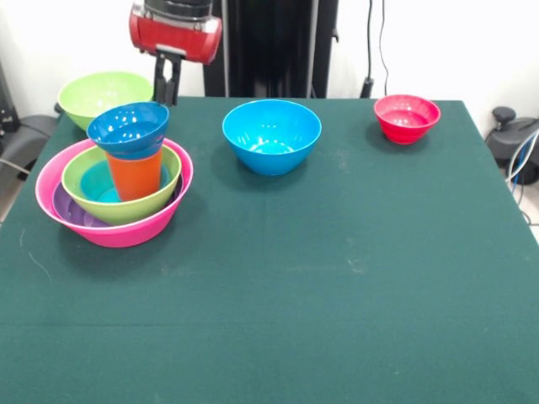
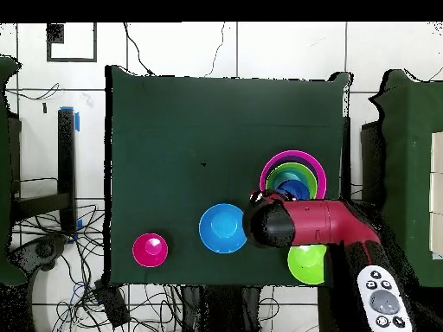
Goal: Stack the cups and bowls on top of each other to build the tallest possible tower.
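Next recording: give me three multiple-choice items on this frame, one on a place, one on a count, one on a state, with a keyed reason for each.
1. Where does the small red bowl stand?
A. inside the pink bowl
B. alone near a far table corner
C. on the orange cup

2. How many bowls stand apart from the tower?
A. one
B. three
C. five

3. How does the dark blue bowl sit?
A. upright on the orange cup
B. upside down on the table
C. in the gripper

Key: 1 B, nothing touches it. 2 B, the red, lime green and light blue bowls. 3 A, it caps the cup.
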Action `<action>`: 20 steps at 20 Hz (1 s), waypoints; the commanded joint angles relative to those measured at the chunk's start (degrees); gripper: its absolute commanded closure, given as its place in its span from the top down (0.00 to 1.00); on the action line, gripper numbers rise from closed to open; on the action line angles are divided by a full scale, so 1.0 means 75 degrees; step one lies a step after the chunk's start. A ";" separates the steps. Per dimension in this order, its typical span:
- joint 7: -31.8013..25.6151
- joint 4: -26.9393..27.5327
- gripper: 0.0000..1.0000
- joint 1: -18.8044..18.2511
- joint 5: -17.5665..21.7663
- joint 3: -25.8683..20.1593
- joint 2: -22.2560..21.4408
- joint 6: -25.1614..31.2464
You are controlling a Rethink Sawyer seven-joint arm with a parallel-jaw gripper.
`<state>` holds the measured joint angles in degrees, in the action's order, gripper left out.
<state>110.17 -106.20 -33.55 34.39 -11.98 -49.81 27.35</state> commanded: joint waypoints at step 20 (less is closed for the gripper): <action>-0.0691 -0.0258 0.00 -0.0023 0.0201 -0.0713 0.0239 0.0161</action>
<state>110.17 -106.26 -34.02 34.31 -12.08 -52.36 27.38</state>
